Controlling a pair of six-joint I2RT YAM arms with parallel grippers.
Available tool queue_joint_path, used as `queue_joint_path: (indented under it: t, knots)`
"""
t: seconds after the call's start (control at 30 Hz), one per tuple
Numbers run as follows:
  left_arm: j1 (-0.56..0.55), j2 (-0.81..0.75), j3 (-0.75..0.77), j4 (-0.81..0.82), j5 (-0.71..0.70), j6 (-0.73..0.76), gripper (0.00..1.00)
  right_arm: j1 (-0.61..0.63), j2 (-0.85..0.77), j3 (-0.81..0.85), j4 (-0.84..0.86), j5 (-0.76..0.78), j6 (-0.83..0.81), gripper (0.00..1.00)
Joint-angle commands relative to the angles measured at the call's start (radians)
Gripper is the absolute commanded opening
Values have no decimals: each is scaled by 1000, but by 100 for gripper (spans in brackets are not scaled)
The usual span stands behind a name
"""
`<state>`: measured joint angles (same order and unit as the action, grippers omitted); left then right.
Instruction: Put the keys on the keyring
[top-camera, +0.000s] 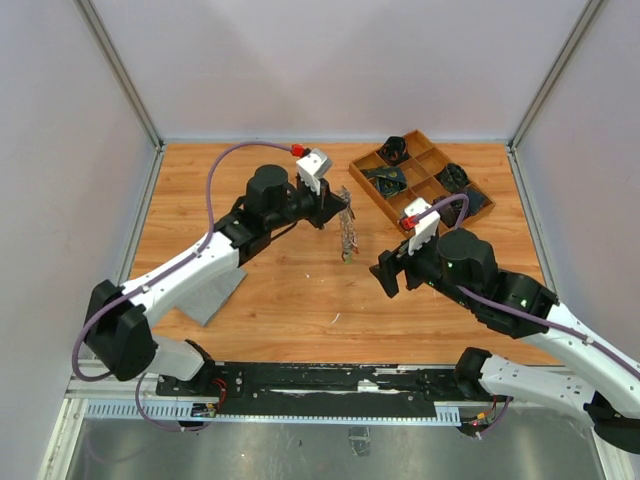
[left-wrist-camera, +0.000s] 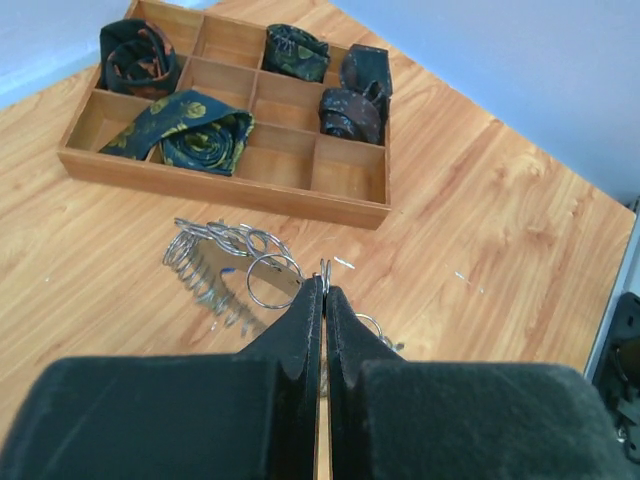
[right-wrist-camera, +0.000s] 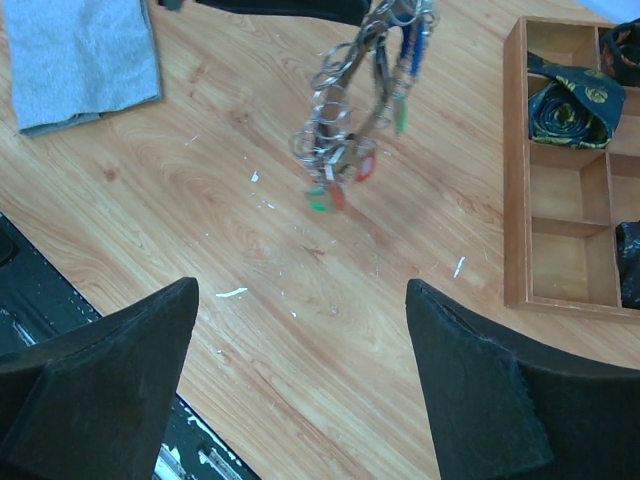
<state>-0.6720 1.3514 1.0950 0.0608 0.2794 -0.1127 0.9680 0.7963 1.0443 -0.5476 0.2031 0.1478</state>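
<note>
Keyring (top-camera: 346, 232) hangs over the middle of the desk (top-camera: 300, 300), its wire pinched between the left fingers (left-wrist-camera: 303, 320), pressed tight together; right fingers (right-wrist-camera: 120, 360) spread wide, empty, near the bundle; keys (right-wrist-camera: 335, 190) dangle loose with coloured tags; expect stiff wire but a floppy, weighty cluster that swings; best grip looks like bare ring wire, not the slippery keys.

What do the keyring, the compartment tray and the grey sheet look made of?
The keyring: shiny bare metal, judging by silvery glints on its loops; the coloured tags look plastic. The compartment tray: matte wood, grain visible on the walls. The grey sheet: probably soft fabric, dull, with a folded edge.
</note>
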Motion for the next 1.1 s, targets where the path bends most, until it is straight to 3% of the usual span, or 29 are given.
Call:
queue_joint_path:
  t: [0.0,0.17,0.43,0.8,0.93,1.07]
  knots:
    - [43,78,21,178,45,-48,1,11,1,-12,-44,32,46,85]
    - [92,101,-151,310,31,-103,0,11,12,-20,-42,-16,65,85]
    - [107,11,-350,330,-55,-102,1,11,16,-38,-18,-44,87,85]
    - [108,-305,-632,221,-310,-207,21,11,10,-55,-11,-45,100,85]
    - [107,-466,-688,103,-371,-252,38,11,12,-59,-12,-30,105,85]
    - [108,-588,-643,-67,-424,-272,51,11,20,-54,-24,28,111,88]
